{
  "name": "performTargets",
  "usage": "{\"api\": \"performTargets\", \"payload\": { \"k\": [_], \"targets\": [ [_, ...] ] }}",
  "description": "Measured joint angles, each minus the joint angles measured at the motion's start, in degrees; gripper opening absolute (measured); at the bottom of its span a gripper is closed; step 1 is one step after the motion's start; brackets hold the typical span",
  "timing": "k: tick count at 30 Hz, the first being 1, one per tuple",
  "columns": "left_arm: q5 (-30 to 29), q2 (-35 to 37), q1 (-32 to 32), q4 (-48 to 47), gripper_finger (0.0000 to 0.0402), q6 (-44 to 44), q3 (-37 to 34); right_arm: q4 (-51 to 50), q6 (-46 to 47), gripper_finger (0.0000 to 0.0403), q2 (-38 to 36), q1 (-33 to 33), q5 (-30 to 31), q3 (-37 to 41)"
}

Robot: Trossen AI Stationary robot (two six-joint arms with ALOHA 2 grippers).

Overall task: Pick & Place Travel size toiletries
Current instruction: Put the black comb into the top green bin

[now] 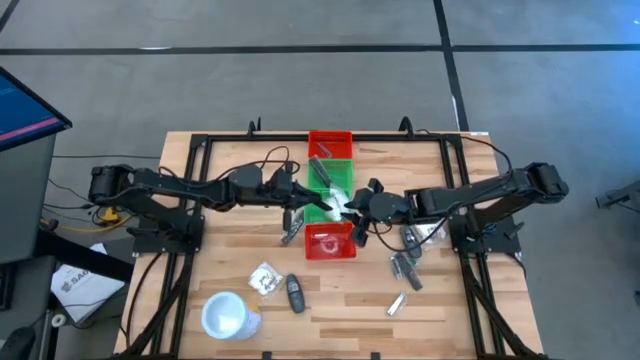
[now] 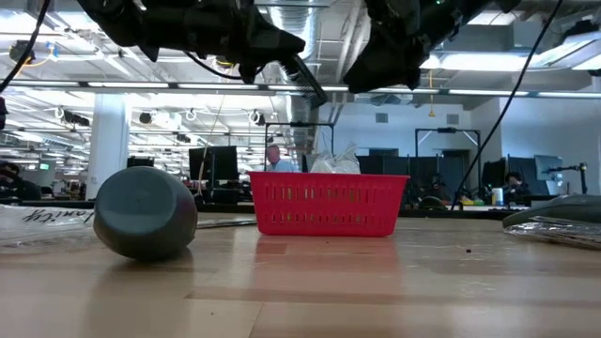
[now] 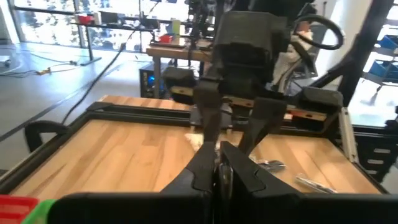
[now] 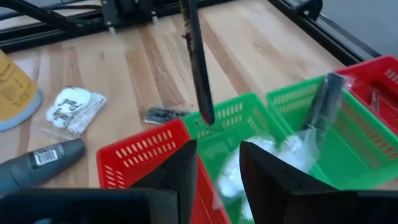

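Note:
Two green bins [image 4: 231, 115] sit between two red bins [image 1: 330, 243] at mid-table. My left gripper [image 1: 306, 198] is shut on a slim dark piece [image 4: 198, 62] that slants down over the nearer green bin. My right gripper [image 4: 217, 158] faces it from the table's right, open, with nothing between its fingers, above white crinkly packets [image 4: 273, 155] lying in that bin. A black oblong piece in clear wrap [image 4: 324, 106] leans in the other green bin. On the table lie a packet [image 1: 265, 278], a black oblong piece [image 1: 294, 293] and silver tubes [image 1: 405, 266]. My left gripper pinches the slim dark piece by its upper end [image 2: 296, 61] between its two fingers, coming level from the table's left. The piece sticks out beyond the fingertips and slants down. Its free lower end [image 4: 208, 118] hangs just over the green bin's rim, clear of the table.
A white cup [image 1: 228, 316] stands upright near the front left. A dark piece [image 1: 290, 232] lies left of the near red bin. A black frame [image 1: 200, 150] rims the wooden table. In the low view the red bin [image 2: 327, 202] stands mid-table.

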State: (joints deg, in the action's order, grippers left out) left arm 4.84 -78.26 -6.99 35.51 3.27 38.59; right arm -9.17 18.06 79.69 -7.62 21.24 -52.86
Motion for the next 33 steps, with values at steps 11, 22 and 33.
{"api": "performTargets", "payload": {
  "k": [11, 22, 33],
  "targets": [
    [-6.1, -4.1, -7.0, 5.3, 0.0002, 0.9, 0.0, -0.8, 1.4, 0.0111, 0.2, -0.2, 0.0, 0.0],
    [-10.7, -16.9, -10.8, 13.3, 0.0002, 4.8, 1.8, -1.2, 2.1, 0.0111, 0.2, -2.0, -0.1, 0.0],
    [-14.2, -23.6, -11.8, 13.3, 0.0003, 6.1, 6.3, -1.1, 1.6, 0.0111, 0.2, -2.6, 0.0, 0.0]
  ]
}}
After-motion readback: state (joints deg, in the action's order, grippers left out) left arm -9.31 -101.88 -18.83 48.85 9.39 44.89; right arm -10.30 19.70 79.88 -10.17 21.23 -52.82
